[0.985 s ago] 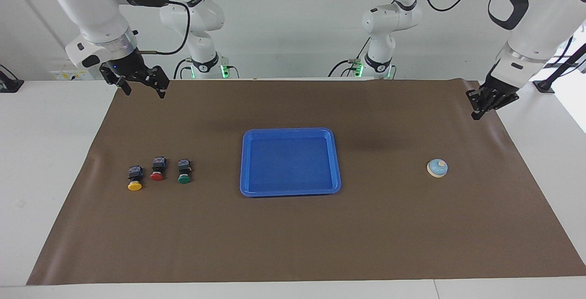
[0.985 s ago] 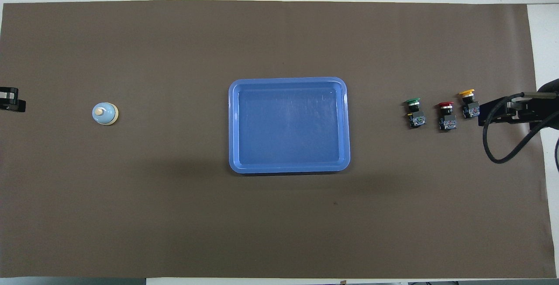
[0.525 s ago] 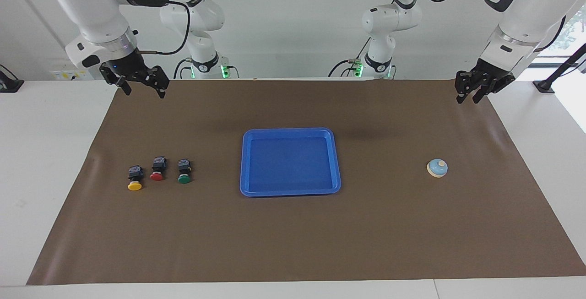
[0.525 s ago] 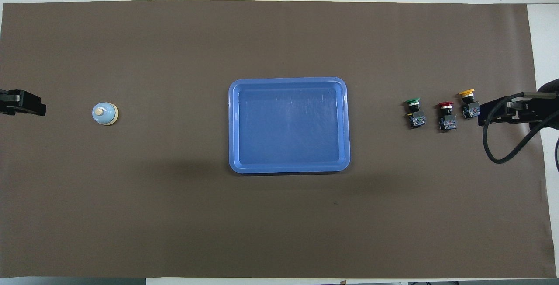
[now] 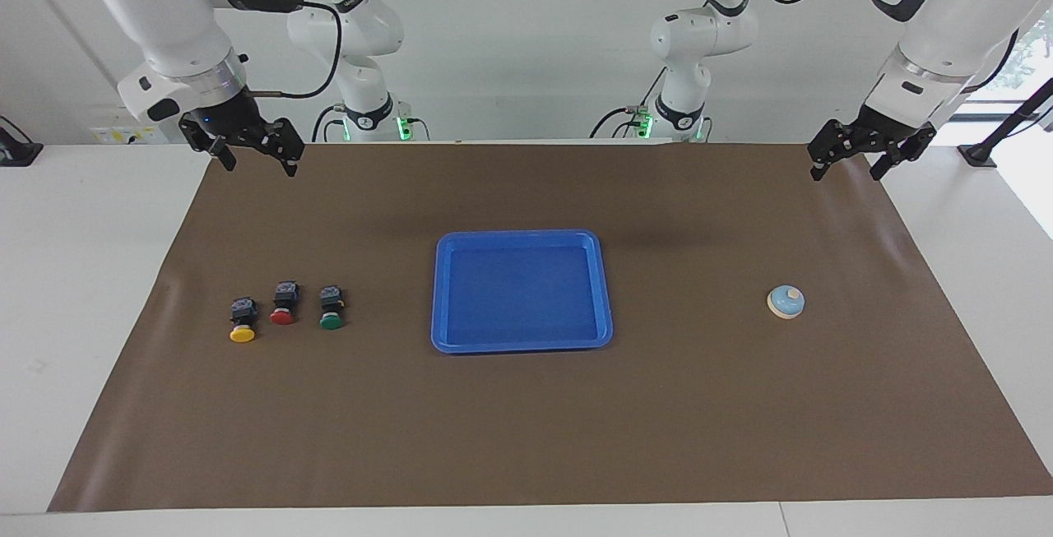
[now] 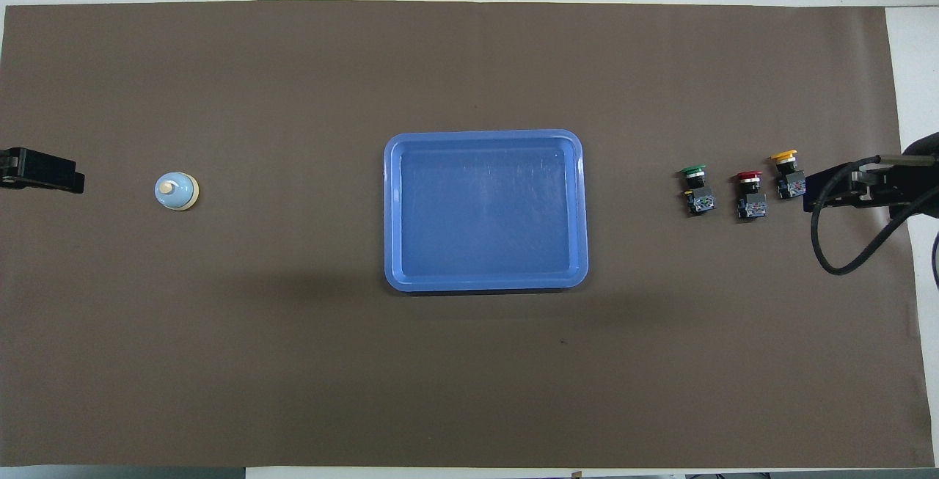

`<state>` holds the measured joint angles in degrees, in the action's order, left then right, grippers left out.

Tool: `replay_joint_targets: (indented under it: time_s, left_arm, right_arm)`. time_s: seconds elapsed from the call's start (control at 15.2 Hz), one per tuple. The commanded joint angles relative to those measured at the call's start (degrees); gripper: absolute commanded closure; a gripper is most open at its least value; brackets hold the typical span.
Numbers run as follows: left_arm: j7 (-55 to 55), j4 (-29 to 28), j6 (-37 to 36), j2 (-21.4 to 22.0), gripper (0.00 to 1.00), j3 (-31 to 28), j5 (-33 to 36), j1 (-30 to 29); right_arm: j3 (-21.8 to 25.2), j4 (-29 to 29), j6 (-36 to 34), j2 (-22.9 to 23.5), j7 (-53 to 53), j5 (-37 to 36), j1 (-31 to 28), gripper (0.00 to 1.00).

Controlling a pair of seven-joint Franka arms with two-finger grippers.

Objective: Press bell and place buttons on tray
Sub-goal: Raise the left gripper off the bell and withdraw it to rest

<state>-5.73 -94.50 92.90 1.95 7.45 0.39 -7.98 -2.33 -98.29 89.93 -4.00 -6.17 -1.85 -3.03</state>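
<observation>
Brown paper covered the bench, where a blue tray lay at the middle with nothing in it. Three buttons sat in a row toward the right arm's end of the bench, well apart from the tray: the green button closest to it, the red button beside that, and the yellow button outermost. The bell stood alone toward the left arm's end. The left end effector hung above the middle of the paper's edge at its own end, fingers spread wide and holding nothing. The right end effector hung over the middle of the paper's edge at its own end, likewise spread wide and empty.
</observation>
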Motion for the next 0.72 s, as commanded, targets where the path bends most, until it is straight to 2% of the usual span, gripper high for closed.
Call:
replay_joint_targets:
  time_s: [0.0, 0.66]
  left_arm:
    - [-0.4, -1.5, 0.4, 1.4, 0.00, -0.3, -0.4, 0.1]
    - [-0.4, -1.5, 0.4, 1.4, 0.00, -0.3, -0.4, 0.1]
  right_arm:
    - [-0.3, 0.0, -0.7, -0.5, -0.8, 1.0, -0.5, 0.00]
    - [0.0, 0.0, -2.7, -0.8, -0.6, 1.0, -3.8, 0.00]
